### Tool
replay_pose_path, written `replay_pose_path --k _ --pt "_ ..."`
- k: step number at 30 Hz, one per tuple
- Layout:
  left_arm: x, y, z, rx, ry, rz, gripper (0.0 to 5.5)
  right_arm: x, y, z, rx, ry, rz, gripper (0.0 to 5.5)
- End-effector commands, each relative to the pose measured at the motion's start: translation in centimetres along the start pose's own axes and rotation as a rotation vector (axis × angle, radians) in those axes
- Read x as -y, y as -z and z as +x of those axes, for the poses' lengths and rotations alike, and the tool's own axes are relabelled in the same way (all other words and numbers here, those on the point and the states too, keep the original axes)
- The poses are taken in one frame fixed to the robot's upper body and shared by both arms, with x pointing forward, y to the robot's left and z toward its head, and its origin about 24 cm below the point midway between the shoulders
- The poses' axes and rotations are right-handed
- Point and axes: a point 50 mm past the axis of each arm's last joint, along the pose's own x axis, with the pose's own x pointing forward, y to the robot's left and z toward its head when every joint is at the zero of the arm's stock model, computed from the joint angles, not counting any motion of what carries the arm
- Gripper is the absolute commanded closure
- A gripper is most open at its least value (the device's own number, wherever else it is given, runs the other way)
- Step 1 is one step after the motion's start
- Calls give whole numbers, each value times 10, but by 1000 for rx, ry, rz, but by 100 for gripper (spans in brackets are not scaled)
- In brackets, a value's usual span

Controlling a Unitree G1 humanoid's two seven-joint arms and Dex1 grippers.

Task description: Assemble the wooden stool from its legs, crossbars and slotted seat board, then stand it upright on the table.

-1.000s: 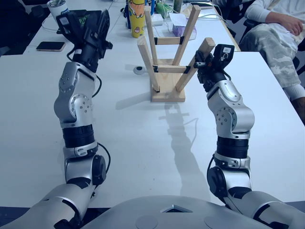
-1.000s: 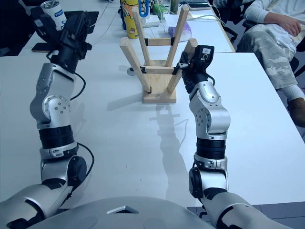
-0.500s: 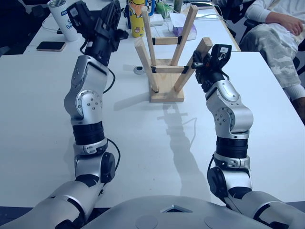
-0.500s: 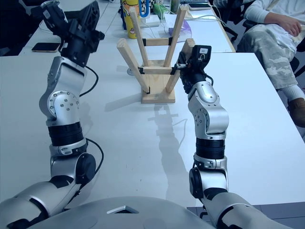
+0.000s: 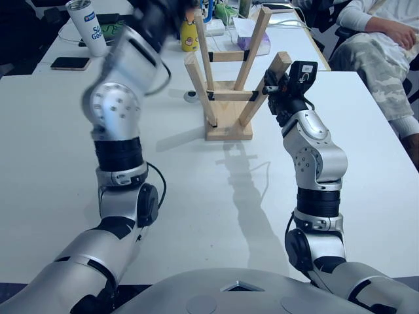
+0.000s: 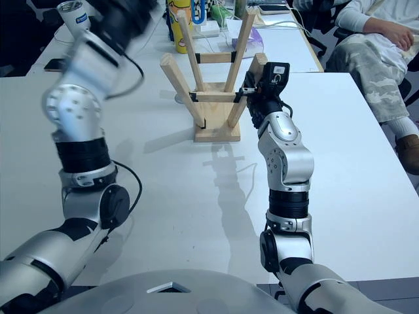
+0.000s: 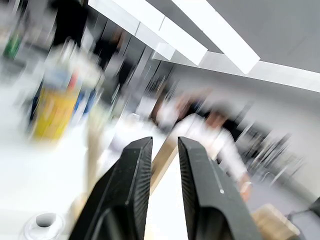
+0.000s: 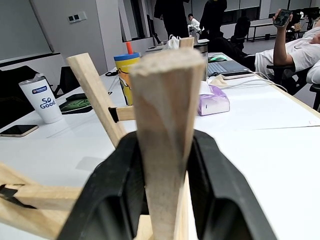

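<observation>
White table (image 5: 196,196), viewed from the robot's head. The right gripper (image 5: 277,80) is clamped tight on one upturned leg (image 8: 162,100) of the wooden stool (image 5: 226,97). The stool stands inverted at mid-table on its seat board (image 5: 229,134). The left gripper (image 7: 164,147) is held high near the leg tops on the left, its fingers narrowly parted and empty. Behind lie a phone (image 5: 70,63) and a tumbler (image 5: 85,26).

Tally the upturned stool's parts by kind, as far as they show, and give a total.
legs: 4
crossbars: 2 in sight
seat board: 1
Total: 7
</observation>
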Motion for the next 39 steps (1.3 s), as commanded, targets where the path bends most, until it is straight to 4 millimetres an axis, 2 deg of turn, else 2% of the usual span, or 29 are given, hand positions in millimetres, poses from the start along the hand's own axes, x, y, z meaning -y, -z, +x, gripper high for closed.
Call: replay_pose_path --k 1,5,7,9,10,14,18,20,22,24,25,26,27,28,30,32,33,36,38,39 --pt "-34 83 -8 -312 -131 80 455 -5 10 0 -58 -18 19 446" --pt "-24 69 -4 -208 -76 71 455 -5 10 1 -63 -20 21 446" --pt "-20 56 -1 -154 -62 83 455 -5 10 1 -65 -18 21 446" --pt "-18 30 4 -53 -65 103 455 -4 11 1 -66 -18 20 446" --pt "-18 25 5 -29 -67 107 455 -4 11 1 -66 -18 20 446" --pt "-11 -43 -2 238 -60 122 455 -4 11 2 -67 -20 16 446" --pt "-6 -86 -15 397 -55 139 455 -5 12 2 -71 -24 13 446" --pt "-3 -95 -19 425 -46 150 455 -5 12 2 -71 -24 12 446" --pt "1 -94 -17 411 -13 155 455 -5 13 1 -73 -22 11 446" --pt "0 -65 -8 281 8 186 455 -5 14 1 -79 -20 10 446" --pt "-11 -34 0 157 -37 184 455 -5 14 2 -83 -18 6 446" --pt "-19 -12 3 71 -69 182 455 -5 15 2 -85 -17 4 446" --pt "-24 0 4 26 -90 179 455 -5 15 2 -86 -16 2 446" --pt "-30 26 5 -67 -105 202 455 -5 16 2 -94 -14 -4 446" --pt "-37 63 4 -207 -112 234 455 -5 19 2 -119 -11 -23 446" --pt "-41 86 2 -286 -111 240 455 -4 23 2 -148 -9 -38 446" --pt "-42 90 2 -298 -109 239 455 -4 25 2 -157 -9 -41 446" --pt "-37 82 7 -245 -93 235 455 -5 27 1 -175 -15 -47 446" --pt "-36 70 10 -179 -95 244 455 -6 28 1 -184 -20 -54 446" --pt "-35 58 11 -111 -104 231 455 -6 29 1 -189 -21 -58 446"
